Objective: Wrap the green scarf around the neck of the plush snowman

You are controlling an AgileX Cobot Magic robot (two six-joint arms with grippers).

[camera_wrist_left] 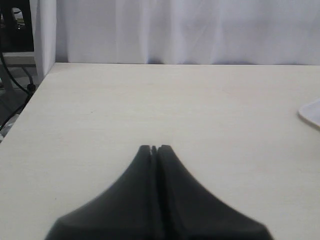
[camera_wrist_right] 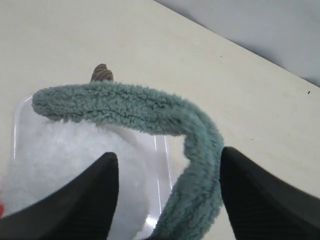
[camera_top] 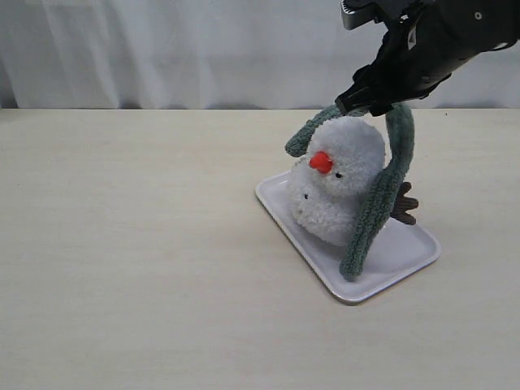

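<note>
The right hand [camera_wrist_right: 167, 157] hung just above the head of the plush snowman [camera_top: 345, 175], its fingers spread wide. The green scarf [camera_top: 382, 191] ran between them, close to one finger and not pinched. From there the scarf arched over the head. One end stuck out beside the orange nose [camera_top: 322, 162] and the other trailed down the body onto the white tray [camera_top: 410, 252] that carried the snowman. The tray lay on the pale surface [camera_top: 146, 244]. Well apart, the left hand [camera_wrist_left: 154, 148] was above the surface, fingers pressed together and holding nothing.

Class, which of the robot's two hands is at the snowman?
The right hand, open over the plush snowman with the green scarf between its fingers; the left hand is shut, away over the table.
</note>
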